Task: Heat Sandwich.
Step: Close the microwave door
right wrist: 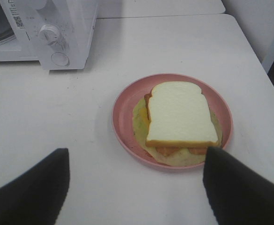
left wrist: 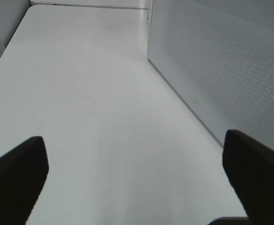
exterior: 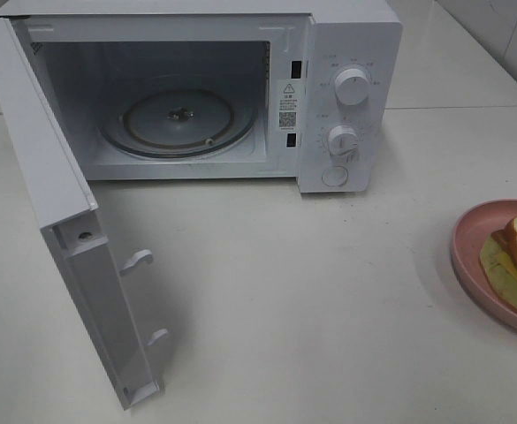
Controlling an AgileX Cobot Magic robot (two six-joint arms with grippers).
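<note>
The microwave [exterior: 196, 88] stood at the back of the white table [exterior: 311, 300] with its door [exterior: 55, 212] swung fully out toward the front, forming a wall along the left of the open stretch of tabletop. The cavity mouth was unblocked, and the glass turntable [exterior: 177, 119] inside carried nothing. Two latch hooks [exterior: 139, 259] jutted from the door's inner edge into the approach. Between the oven front and the pink plate [exterior: 470, 256] at the right edge the tabletop lay bare. The left gripper [left wrist: 134, 176] hovered over bare table beside the door's outer face, fingers spread wide. The right gripper [right wrist: 134, 185] hung just short of the plate, its fingers parted either side of open table
</note>
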